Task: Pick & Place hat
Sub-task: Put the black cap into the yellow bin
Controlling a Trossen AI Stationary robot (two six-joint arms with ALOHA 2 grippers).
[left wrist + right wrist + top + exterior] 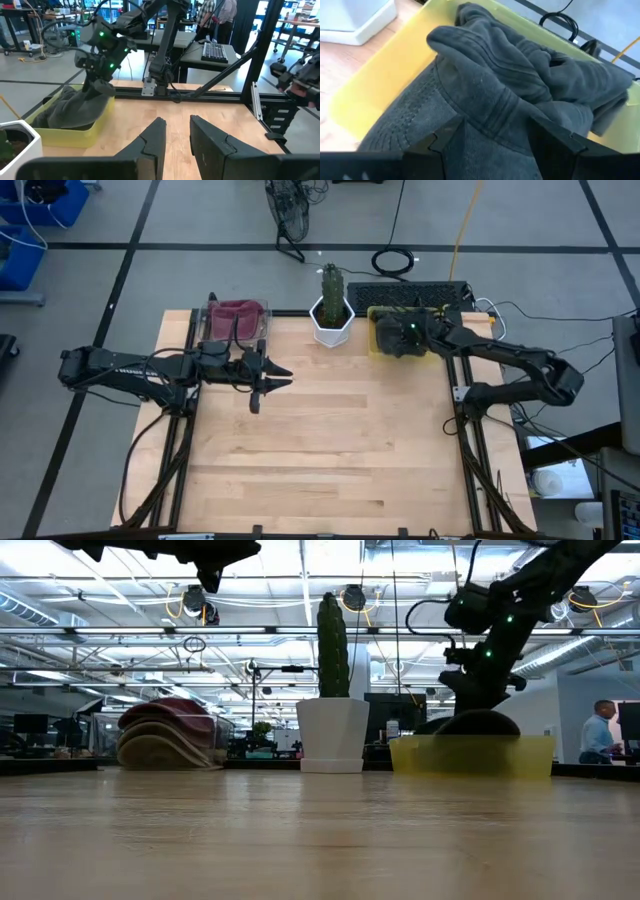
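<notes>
A: Wooden table [320, 440], lab floor behind, a person far off in the low view. Where's the hat?

B: Dark grey hat [485, 95] piled in the yellow bin [377, 338] at the back right of the table, next to the white cactus pot [331, 320]. More hats, reddish ones [236, 311], sit in a clear tray at back left.

A: Right gripper [490, 142]?

B: Down over the bin, fingers about half open, one on each side of a fold of the grey hat. Nothing pinched yet, looks like.

A: Left gripper [175, 137]?

B: Hangs above the table on the left, near the tray, fingers partly apart, holding nothing.

A: Tips for the grab?

B: My guess: sink lower so both fingers bracket one thick fold, not loose layers. Close fully before lifting. Lift straight up so the fabric clears the bin wall and doesn't drag the bin.
</notes>
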